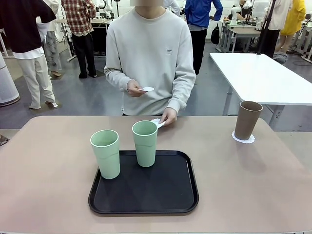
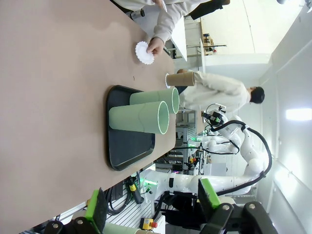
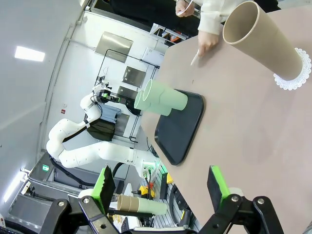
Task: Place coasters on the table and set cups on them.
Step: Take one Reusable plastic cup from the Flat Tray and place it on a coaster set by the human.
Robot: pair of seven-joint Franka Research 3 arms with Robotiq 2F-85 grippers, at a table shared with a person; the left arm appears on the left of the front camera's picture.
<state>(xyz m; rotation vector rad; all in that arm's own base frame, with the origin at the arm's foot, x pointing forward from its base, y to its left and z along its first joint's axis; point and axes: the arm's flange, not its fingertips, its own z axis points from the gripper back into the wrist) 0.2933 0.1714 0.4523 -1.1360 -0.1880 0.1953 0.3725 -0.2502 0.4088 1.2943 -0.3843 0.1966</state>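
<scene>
Seeing brown cup [image 1: 248, 119] parked on its coaster [image 1: 243, 139], right of frame. Watching a person's hand [image 1: 168, 117] lay another coaster [image 1: 158, 123] on the surface [image 1: 48, 161] behind the tray [image 1: 185, 195], centre. Waiting with left gripper [image 2: 152, 201] and right gripper [image 3: 161, 181] spread wide, empty. Best to grab a mint cup [image 1: 145, 143] low and land it dead centre.

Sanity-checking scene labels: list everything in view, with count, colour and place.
mint cups: 2, pale green, upright on the tray
brown cup: 1, tan, upright on a coaster, table's right side
coasters: 3, white; one under the brown cup, one under the person's fingers at the table's far edge, one held at chest height
tray: 1, black, near middle of the table
table: 1, beige-pink
white table: 1, behind, right
person's hands: 2; one at the chest, one at the table
left gripper: open, empty
right gripper: open, empty
</scene>
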